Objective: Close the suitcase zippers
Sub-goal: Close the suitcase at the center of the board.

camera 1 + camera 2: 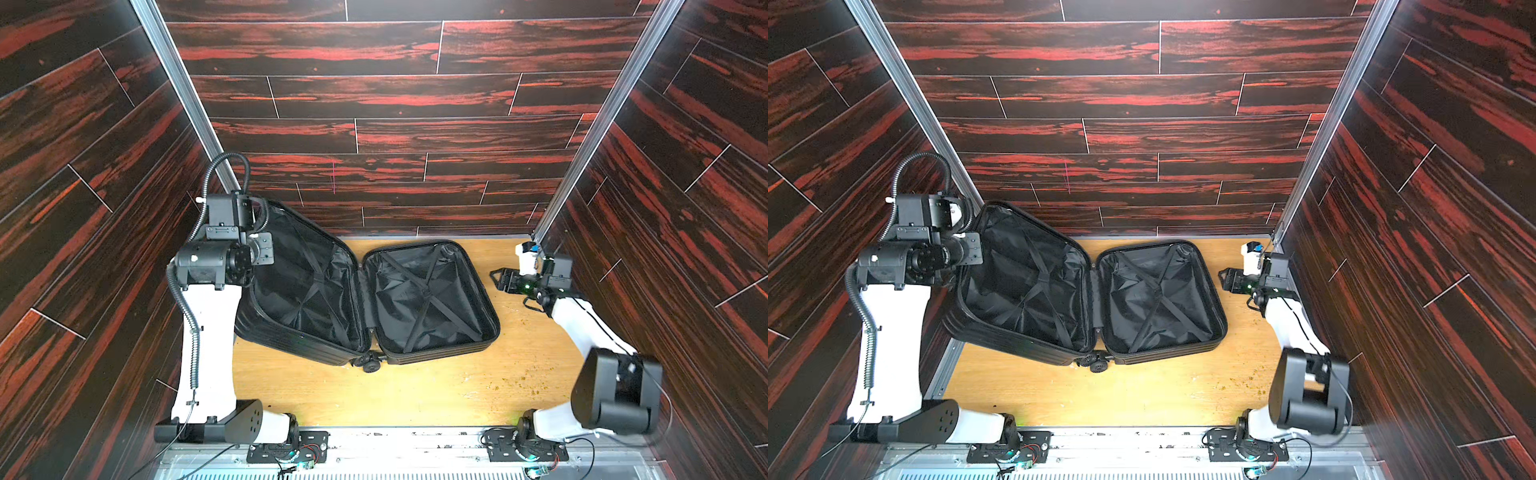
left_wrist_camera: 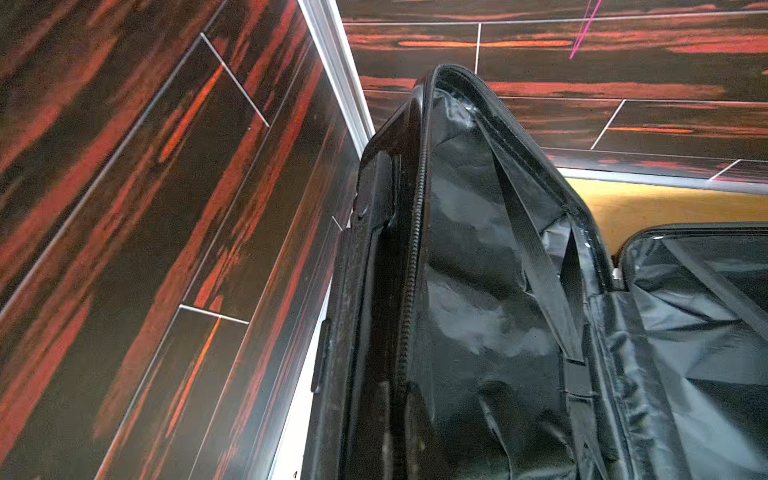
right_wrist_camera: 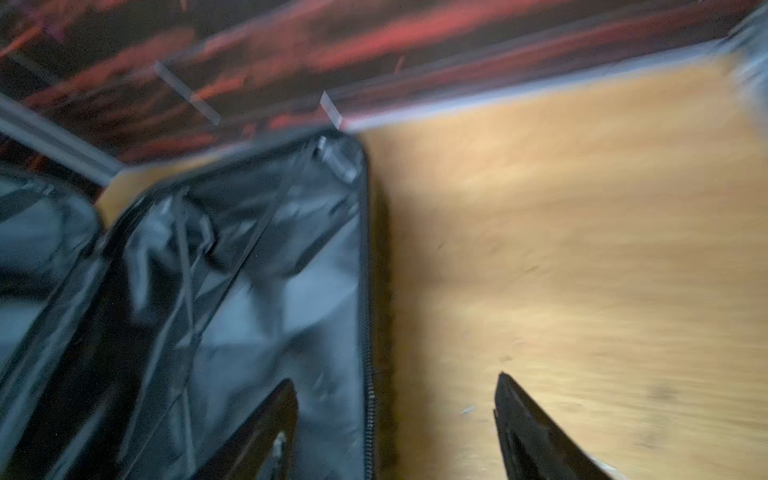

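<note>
The suitcase [image 1: 432,299] is found open on the wooden table [image 1: 415,390], at the centre of the frame in both top views. One shell [image 1: 1158,299] is laid flat right of centre. The other shell [image 1: 299,282] is raised at a tilt left of centre, with its outer edge in the grip of the left arm [image 1: 208,332]. The wheels [image 1: 370,363] are seen at the hinge end, low in the frame. The zipper [image 2: 411,266] is shown unjoined along the raised rim in the left wrist view. The left gripper's fingers are closed on the raised shell's outer edge. The right gripper [image 1: 496,279] is held just beside the flat shell's right edge, clear of it, with its fingers [image 3: 532,428] apart and nothing between them.
</note>
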